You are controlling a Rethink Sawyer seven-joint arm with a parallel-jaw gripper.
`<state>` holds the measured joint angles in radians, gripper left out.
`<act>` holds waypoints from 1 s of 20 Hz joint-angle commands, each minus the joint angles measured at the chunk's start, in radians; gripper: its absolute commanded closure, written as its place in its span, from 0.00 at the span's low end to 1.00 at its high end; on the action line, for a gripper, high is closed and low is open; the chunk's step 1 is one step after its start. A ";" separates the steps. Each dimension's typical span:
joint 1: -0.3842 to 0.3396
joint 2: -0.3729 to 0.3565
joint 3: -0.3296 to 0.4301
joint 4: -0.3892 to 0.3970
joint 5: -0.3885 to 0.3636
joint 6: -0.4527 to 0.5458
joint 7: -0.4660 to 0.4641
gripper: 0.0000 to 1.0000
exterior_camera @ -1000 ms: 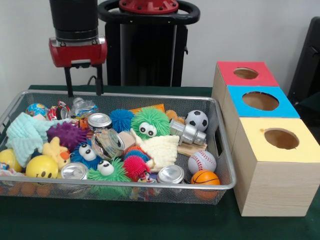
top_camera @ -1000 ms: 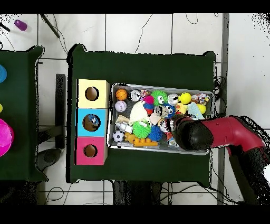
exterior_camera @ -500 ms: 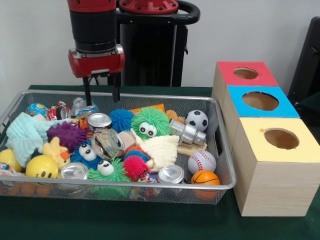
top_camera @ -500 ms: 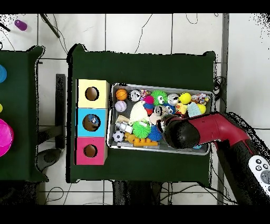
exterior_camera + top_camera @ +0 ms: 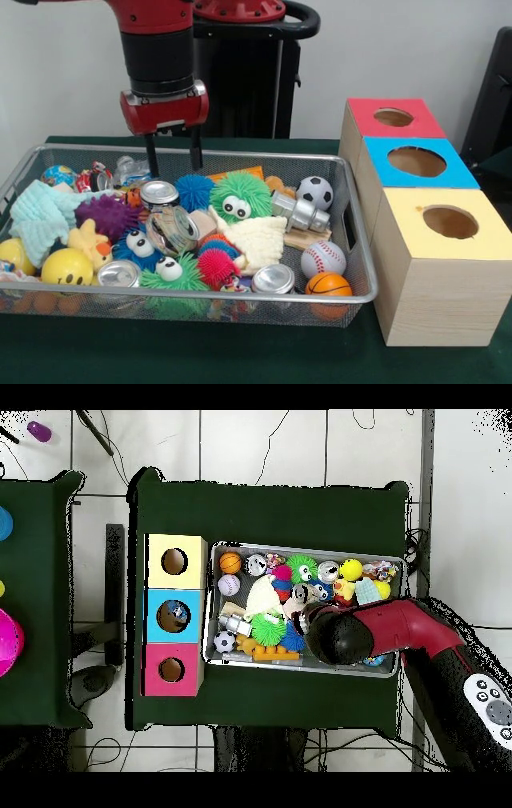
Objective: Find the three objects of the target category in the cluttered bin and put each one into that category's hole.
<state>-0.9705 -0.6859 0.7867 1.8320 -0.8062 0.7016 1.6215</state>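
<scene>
Counting many balls (image 5: 315,192), three boxes (image 5: 438,269)

Wire-mesh metal bin (image 5: 359,264); shiny metal tins (image 5: 159,193); seemingly wood-grain boxes (image 5: 436,300).

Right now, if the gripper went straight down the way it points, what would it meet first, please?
Probably the silver can or the blue spiky ball below the open gripper in the bin; depth is unclear, so I can't say which.
</scene>
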 commanded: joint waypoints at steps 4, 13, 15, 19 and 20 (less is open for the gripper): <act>-0.030 0.025 0.017 0.020 -0.056 -0.027 -0.210 0.00; -0.037 0.017 0.026 0.014 -0.052 -0.002 -0.233 0.00; -0.035 0.016 0.026 0.013 -0.055 0.000 -0.232 0.00; -0.028 0.015 0.021 0.011 -0.061 0.002 -0.223 0.00; -0.027 0.014 0.020 0.011 -0.062 0.004 -0.222 0.00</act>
<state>-1.0051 -0.6790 0.7866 1.8322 -0.8140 0.7004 1.6215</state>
